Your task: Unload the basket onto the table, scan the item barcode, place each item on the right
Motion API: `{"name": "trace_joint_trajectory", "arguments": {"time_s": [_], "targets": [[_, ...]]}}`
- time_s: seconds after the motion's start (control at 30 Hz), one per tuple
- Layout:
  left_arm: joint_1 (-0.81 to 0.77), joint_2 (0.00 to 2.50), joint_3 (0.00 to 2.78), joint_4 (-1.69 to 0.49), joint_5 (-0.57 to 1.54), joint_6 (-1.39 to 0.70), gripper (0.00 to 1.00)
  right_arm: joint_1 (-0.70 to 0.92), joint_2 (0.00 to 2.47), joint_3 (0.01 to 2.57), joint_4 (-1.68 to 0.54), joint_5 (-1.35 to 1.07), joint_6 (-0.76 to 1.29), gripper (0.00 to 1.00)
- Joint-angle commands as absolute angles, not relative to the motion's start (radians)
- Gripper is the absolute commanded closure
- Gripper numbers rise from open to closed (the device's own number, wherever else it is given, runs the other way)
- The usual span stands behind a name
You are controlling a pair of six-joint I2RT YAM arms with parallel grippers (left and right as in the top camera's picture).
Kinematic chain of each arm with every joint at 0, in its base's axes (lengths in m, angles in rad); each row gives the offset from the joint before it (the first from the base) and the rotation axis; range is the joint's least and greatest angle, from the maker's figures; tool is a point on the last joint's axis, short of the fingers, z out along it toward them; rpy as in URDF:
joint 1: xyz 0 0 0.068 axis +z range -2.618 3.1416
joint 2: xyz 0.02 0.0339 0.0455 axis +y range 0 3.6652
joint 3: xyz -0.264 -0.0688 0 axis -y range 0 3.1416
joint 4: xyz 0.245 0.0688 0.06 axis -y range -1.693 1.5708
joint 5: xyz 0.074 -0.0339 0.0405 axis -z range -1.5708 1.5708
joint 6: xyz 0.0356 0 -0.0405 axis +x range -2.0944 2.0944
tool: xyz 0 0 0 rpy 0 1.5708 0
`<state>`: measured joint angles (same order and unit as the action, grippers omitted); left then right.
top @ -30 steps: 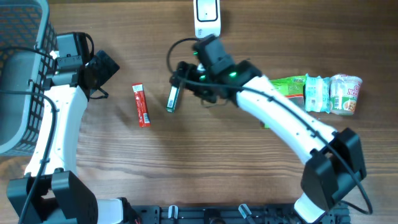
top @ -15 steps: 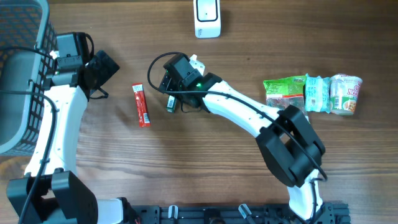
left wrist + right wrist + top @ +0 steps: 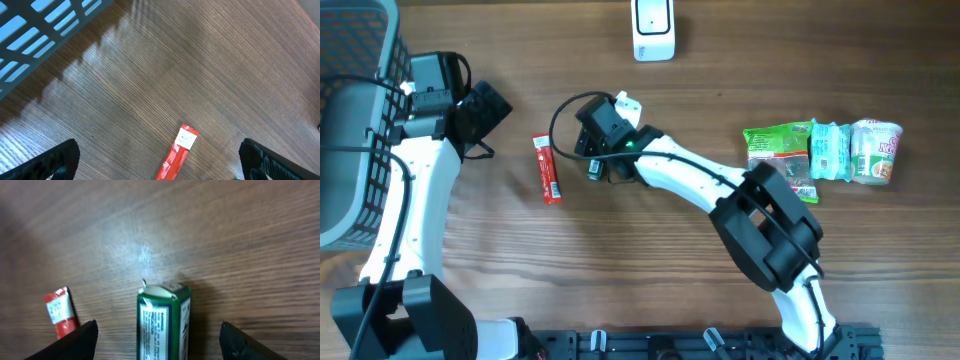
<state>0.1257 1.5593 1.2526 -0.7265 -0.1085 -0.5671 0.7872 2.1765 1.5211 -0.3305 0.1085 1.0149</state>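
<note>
A green pack (image 3: 162, 322) lies on the wooden table with its printed label facing up. My right gripper (image 3: 162, 342) stands open astride it, and both dark fingers are well clear of its sides. From overhead the right gripper (image 3: 603, 166) covers most of the green pack (image 3: 592, 170). A red stick packet (image 3: 547, 168) lies just left of it, also showing as the red stick packet (image 3: 60, 312) (image 3: 177, 155). My left gripper (image 3: 160, 160) (image 3: 485, 110) hangs open above the table with nothing in it. The white scanner (image 3: 653, 28) sits at the far edge.
A grey wire basket (image 3: 350, 120) (image 3: 40, 35) stands at the far left. On the right lie a green snack bag (image 3: 778, 148), a pale green packet (image 3: 828, 150) and a noodle cup (image 3: 875, 150) in a row.
My right arm swung left from below the scanner and came down over the green pack, its jaws narrowing a little. The left arm and the red stick have not moved.
</note>
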Motion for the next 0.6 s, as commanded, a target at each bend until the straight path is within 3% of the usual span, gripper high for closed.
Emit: {"name": "trace_joint_trajectory", "arguments": {"time_s": [0.0,0.1,0.2,0.23,0.37,0.57], "targets": [[0.127,1.56,1.264,-0.727,-0.125,-0.581,0.0,0.805,2.21,1.53,-0.325,0.163,0.996,0.25],[0.127,1.56,1.264,-0.727,-0.125,-0.581,0.0,0.81,2.22,1.53,-0.327,0.187,0.995,0.32],[0.127,1.56,1.264,-0.727,-0.125,-0.581,0.0,0.809,2.22,1.53,-0.34,0.206,0.995,0.5],[0.127,1.56,1.264,-0.727,-0.125,-0.581,0.0,0.807,2.22,1.53,-0.342,0.206,0.994,0.52],[0.127,1.56,1.264,-0.727,-0.125,-0.581,0.0,0.806,2.22,1.53,-0.356,0.202,0.986,0.47],[0.127,1.56,1.264,-0.727,-0.125,-0.581,0.0,0.805,2.212,1.532,-0.315,0.204,0.85,0.51]]}}
